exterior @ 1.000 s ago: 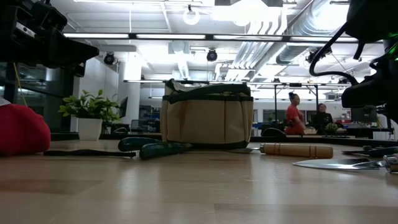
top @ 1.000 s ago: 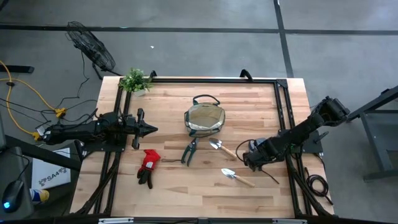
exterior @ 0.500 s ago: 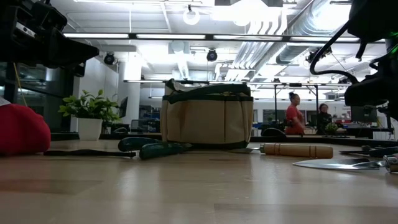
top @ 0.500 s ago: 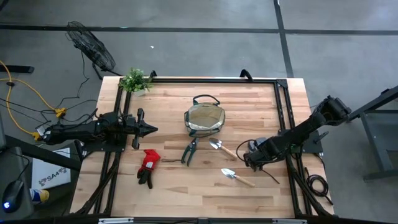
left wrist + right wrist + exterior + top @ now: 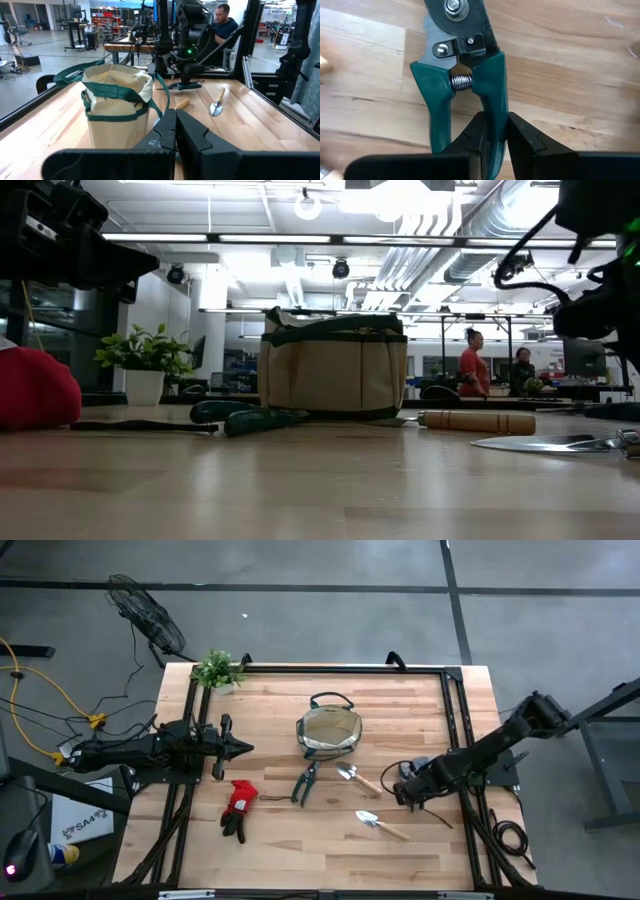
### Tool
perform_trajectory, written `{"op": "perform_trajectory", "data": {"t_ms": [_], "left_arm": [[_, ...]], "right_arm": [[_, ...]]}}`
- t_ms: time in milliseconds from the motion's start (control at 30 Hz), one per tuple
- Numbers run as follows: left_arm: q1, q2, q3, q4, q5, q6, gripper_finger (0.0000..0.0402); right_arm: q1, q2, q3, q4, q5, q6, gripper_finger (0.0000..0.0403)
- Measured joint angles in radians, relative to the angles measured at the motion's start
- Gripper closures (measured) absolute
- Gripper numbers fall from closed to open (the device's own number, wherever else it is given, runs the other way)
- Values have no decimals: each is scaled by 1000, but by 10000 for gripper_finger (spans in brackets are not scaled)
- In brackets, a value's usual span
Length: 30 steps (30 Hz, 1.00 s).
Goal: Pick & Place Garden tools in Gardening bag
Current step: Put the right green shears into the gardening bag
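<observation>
The right gripper (image 5: 493,131) pinched 1 green handle of the pruning shears (image 5: 462,70), low over the wooden table (image 5: 570,75), probably for lifting toward the gardening bag (image 5: 329,730) beyond the 2 trowels; the left gripper (image 5: 176,131) waited pressed together, facing the bag; people stood in the workshop behind.

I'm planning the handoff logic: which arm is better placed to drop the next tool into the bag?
The right. Its gripper is shut on one handle of green pruning shears, so it can carry them to the bag. The left gripper is shut, empty, at the table's left side.
</observation>
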Motion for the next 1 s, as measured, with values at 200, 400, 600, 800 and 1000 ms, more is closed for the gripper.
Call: {"op": "perform_trajectory", "data": {"t_ms": [200,400,600,800,1000], "left_arm": [[0,0,0,0,0,0,401],[0,0,0,0,0,0,401],[0,0,0,0,0,0,401],[0,0,0,0,0,0,401],[0,0,0,0,0,0,401]], "right_arm": [[-8,-27,2,-14,-8,-51,362],[-18,-53,2,-15,-13,-103,362],[-52,-84,19,-40,-26,-217,362],[-94,-105,105,-166,-5,-345,362],[-135,-110,205,-261,68,-477,362]]}}
